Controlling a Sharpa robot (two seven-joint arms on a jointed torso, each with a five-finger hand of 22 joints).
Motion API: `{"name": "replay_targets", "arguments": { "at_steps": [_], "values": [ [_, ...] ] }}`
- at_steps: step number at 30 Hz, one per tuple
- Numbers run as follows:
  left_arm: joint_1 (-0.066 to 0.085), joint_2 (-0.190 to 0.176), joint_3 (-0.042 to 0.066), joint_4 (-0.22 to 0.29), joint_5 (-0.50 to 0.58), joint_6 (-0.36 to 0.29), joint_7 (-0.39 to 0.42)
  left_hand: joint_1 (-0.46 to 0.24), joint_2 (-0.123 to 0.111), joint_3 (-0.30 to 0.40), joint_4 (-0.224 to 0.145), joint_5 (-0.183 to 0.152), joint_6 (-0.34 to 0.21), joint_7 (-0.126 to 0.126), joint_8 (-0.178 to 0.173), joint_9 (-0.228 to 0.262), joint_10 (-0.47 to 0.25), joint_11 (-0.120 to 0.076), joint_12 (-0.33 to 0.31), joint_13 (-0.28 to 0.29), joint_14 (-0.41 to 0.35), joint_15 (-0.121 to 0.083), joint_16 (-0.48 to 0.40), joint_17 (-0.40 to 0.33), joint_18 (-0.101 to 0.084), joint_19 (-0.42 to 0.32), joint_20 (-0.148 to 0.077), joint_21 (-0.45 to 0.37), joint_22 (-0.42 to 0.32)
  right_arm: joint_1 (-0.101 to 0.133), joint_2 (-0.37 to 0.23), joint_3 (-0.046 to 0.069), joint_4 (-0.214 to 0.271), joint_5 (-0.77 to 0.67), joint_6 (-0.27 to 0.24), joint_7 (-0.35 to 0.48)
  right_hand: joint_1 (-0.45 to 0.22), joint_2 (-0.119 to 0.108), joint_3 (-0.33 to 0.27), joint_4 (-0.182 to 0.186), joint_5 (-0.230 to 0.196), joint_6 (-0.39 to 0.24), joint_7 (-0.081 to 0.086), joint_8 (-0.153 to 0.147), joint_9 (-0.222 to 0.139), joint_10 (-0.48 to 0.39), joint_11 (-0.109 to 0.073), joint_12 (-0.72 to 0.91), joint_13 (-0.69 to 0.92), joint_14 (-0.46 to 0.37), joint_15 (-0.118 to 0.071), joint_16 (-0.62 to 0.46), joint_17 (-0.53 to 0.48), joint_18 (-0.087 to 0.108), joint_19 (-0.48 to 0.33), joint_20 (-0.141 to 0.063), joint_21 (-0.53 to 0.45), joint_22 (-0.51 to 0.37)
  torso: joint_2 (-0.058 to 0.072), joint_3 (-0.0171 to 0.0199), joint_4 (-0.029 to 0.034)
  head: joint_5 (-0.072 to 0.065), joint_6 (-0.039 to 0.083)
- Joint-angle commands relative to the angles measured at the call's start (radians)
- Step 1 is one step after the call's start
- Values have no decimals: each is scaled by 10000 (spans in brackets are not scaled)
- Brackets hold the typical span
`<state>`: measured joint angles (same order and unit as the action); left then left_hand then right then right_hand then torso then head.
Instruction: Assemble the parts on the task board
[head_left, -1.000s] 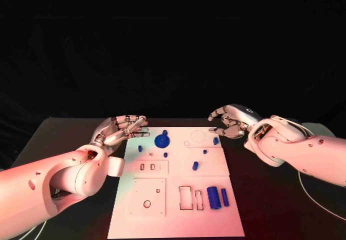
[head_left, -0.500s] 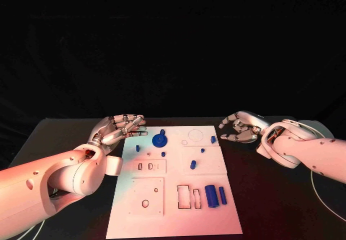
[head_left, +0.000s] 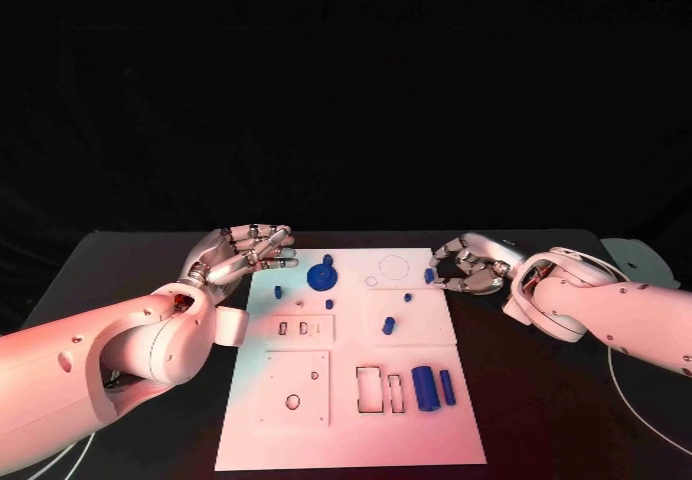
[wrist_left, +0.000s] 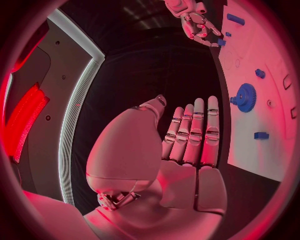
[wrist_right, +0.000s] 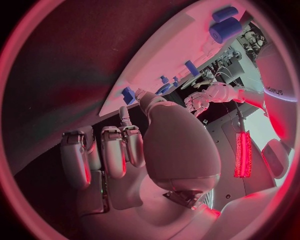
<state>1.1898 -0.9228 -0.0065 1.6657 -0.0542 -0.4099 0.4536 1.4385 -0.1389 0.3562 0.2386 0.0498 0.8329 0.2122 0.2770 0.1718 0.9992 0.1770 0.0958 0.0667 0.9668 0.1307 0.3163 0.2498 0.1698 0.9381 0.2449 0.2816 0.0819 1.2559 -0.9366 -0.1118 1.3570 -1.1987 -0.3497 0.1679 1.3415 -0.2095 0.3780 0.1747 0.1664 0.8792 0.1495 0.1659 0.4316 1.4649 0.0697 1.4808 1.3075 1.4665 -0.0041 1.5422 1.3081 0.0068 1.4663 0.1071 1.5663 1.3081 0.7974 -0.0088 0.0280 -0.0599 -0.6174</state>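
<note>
The white task board (head_left: 361, 440) lies in the middle of the table. A blue gear (head_left: 323, 278) (wrist_left: 244, 96) stands near its far left corner, and a thick blue cylinder (head_left: 426, 388) (wrist_right: 225, 30) with a thin blue bar (head_left: 449, 387) lies at its near right. Small blue parts (head_left: 388, 325) are scattered across its middle. My left hand (head_left: 238, 255) (wrist_left: 187, 135) hovers at the board's far left corner, fingers spread, holding nothing. My right hand (head_left: 469, 265) (wrist_right: 125, 150) is at the far right edge, fingers loosely curved. Its thumb reaches beside a small blue peg (head_left: 430, 274) (wrist_right: 128, 95) without gripping it.
Rectangular cut-outs (head_left: 371, 388) and a round hole (head_left: 293, 401) mark the board's near half, and a circle outline (head_left: 392, 266) lies between the gear and the peg. Bare black table (head_left: 548, 400) flanks the board on both sides.
My right hand drew away from above the board's far right corner, then came back lower to the right edge beside the small blue peg. My left hand has hardly moved.
</note>
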Motion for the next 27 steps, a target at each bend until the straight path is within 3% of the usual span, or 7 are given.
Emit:
{"name": "replay_targets", "arguments": {
  "at_steps": [1,27],
  "values": [
    [11,23,9,8,13,197,85,-32,-11,60,-26,25,-91,140,-53,-10,-17,25,-53,-4,-10,49,-65,13,143,61,-8,-57,-12,-43,86,-1,-75,-15,180,-38,86,9,19,-47,43,-27,1,-52,-11,427,-37,-29,1816,818,-68,-12,1572,-68,1045,-89,45,2627,-5,-2,-10,25,-29],
    [11,20,9,-23,13,239,36,-27,-13,76,-42,25,-90,145,-57,-11,-12,27,-75,-3,-21,51,-79,26,143,59,-5,-68,-22,-95,447,2,-382,44,-52,-187,69,462,409,-78,29,562,-7,74,53,558,-33,148,1971,845,-109,18,1681,-68,1045,-119,45,2627,-14,3,-13,71,-43]
  ]
}}
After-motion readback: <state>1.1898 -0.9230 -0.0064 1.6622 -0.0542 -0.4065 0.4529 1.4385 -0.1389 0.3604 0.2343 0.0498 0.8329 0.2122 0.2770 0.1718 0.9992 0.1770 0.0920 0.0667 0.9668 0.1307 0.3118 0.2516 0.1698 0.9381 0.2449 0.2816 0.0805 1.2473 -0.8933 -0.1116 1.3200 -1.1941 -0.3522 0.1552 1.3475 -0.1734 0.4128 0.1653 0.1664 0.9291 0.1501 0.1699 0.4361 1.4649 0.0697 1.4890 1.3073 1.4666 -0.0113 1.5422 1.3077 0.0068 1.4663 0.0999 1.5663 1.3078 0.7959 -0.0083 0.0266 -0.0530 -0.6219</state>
